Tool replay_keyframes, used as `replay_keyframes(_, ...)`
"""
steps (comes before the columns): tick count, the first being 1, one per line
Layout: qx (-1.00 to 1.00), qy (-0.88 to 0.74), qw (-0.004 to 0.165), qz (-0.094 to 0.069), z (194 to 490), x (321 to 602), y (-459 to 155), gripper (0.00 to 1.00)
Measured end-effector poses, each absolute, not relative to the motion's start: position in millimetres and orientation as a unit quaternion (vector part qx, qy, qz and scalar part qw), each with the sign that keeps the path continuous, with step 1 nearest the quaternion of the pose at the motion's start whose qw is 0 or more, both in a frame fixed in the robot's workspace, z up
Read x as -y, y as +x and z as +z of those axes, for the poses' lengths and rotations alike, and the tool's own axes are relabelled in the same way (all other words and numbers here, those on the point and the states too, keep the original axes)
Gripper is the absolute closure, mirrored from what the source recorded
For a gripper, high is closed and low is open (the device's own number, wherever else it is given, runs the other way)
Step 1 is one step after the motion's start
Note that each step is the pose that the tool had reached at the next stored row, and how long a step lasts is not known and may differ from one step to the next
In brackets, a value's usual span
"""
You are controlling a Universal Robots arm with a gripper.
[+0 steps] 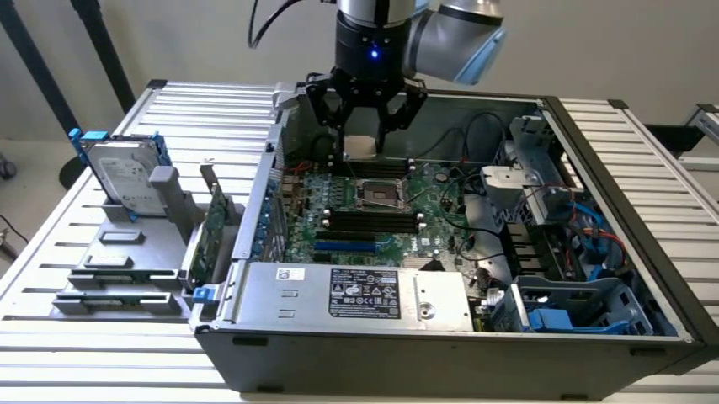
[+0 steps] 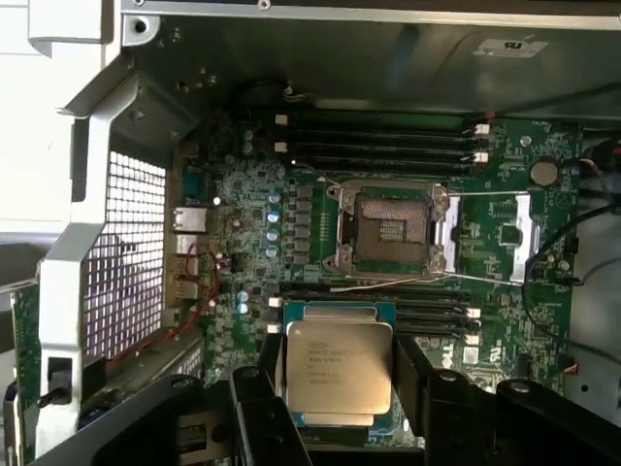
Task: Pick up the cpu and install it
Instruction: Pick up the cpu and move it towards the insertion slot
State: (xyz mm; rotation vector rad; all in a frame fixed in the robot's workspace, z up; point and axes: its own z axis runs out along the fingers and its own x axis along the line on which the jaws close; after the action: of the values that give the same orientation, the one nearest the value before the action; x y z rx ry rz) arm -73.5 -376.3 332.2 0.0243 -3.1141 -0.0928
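In the exterior view the end effector (image 1: 362, 141) hangs inside the open case (image 1: 450, 362), its fingers clamped on two opposite edges of the cpu (image 1: 361, 148), which sits clear above the board (image 1: 371, 227). The open socket (image 1: 379, 194) lies below the end effector, apart from the cpu. Black cables (image 1: 472, 135) loop to the exterior view's right of the end effector, and the case wall (image 1: 275, 151) stands near on the exterior view's left. Well off past that wall, a hard drive (image 1: 118, 177) and green cards (image 1: 208, 240) stand in a holder on the table (image 1: 67, 362). In the wrist view the cpu (image 2: 338, 374) lies flat between the dark fingers (image 2: 270, 364), metal top facing the camera. The socket (image 2: 391, 230) is beyond the cpu and not touching it, its frame swung open, with memory slots (image 2: 432, 313) between the two. More slots (image 2: 378, 136) lie past the socket, and a perforated rear panel (image 2: 121, 252) stands off to one side.
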Motion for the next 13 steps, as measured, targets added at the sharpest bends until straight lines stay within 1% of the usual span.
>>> replay_keyframes(13,0.999,0.008,0.013,-0.030,309,337,-48,0.45)
